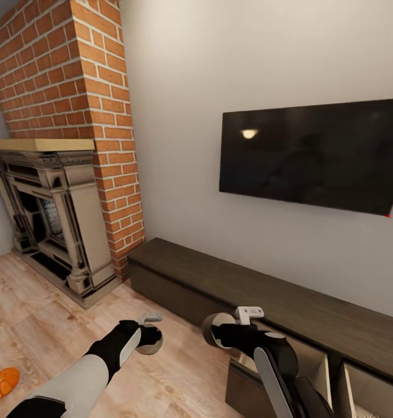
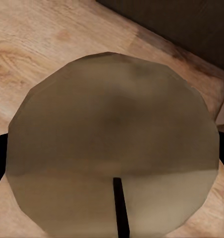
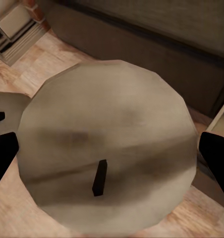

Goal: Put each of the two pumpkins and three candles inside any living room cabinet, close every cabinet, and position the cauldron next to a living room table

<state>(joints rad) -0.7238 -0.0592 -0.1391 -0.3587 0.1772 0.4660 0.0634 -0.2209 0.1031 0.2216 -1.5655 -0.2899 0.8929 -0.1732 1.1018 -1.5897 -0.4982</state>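
We face a pale wall with a brick chimney [image 1: 97, 116] and its fireplace [image 1: 51, 215] at ten o'clock, and a black TV [image 1: 312, 154] at two o'clock. Under the TV the long dark cabinet [image 1: 231, 284] runs along the wall, with open pale-wood drawers [image 1: 312, 360] at five o'clock. Our left hand [image 1: 148, 339] sits low at six o'clock over the plank floor [image 1: 39, 325], its fingers pinching a candle [image 2: 112, 158], wick end toward its wrist camera. Our right hand [image 1: 216, 330], just before the cabinet front, is likewise pressed onto a second candle [image 3: 109, 148], black fingertips [image 3: 216, 156] at either side. One orange pumpkin [image 1: 2, 383] lies on the floor at eight o'clock.
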